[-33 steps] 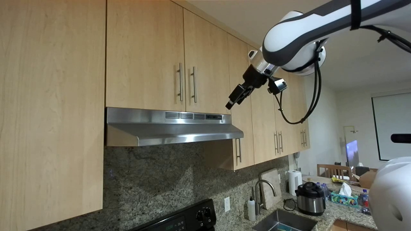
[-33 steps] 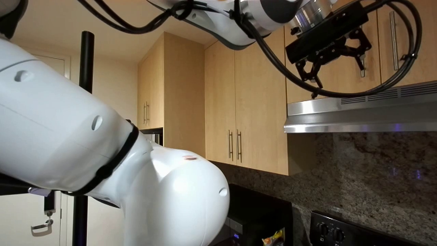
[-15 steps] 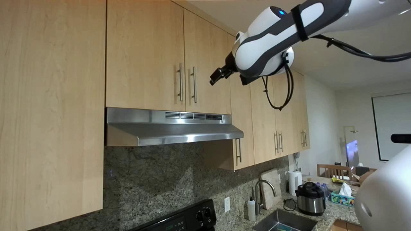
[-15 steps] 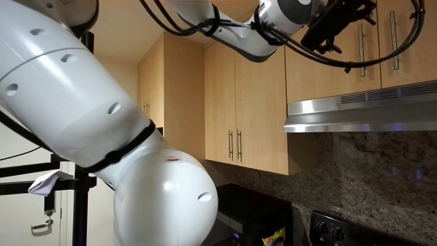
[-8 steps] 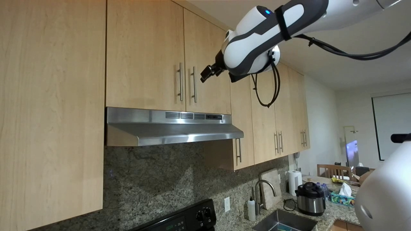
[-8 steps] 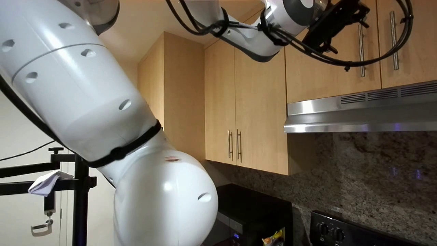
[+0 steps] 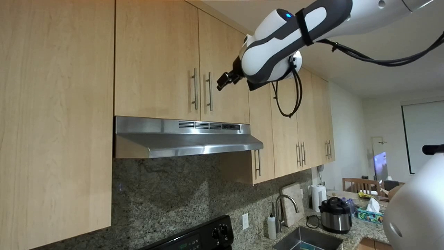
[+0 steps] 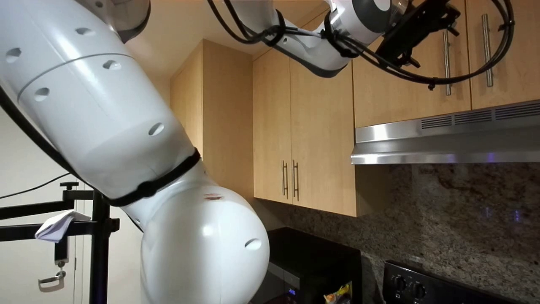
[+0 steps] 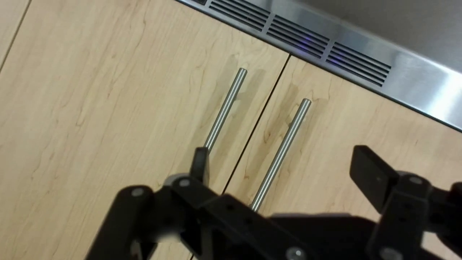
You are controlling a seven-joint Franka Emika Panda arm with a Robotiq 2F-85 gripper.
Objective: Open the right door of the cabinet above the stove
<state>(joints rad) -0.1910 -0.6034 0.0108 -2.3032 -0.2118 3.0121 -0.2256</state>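
Note:
The cabinet point(image 7: 156, 52) has both light-maple doors shut; its interior is hidden. The right door point(image 7: 225, 45) shows in both exterior views point(image 8: 514, 50), with a metal bar handle point(image 7: 210, 92) near its lower left edge. In the wrist view the picture is turned over, so the right door point(image 9: 108, 90) lies left. My gripper point(image 7: 220, 85) is open and empty before the doors. In the wrist view its fingers point(image 9: 280, 153) straddle the twin door's handle point(image 9: 285, 144). The left finger covers part of the right door's handle point(image 9: 225, 108). I see no contact. The stove point(image 7: 189, 241) is below.
A stainless range hood point(image 7: 187, 137) juts out under the cabinet doors. Longer maple cabinets stand on both sides point(image 7: 55, 114) point(image 7: 284, 121). Loose black cables point(image 8: 432, 79) hang from the arm near the gripper. A black microwave point(image 8: 312, 257) sits on the counter.
Over about two seconds the arm has carried the gripper closer to the cabinet doors and turned it. Over the last half second it has barely moved. The doors are unchanged.

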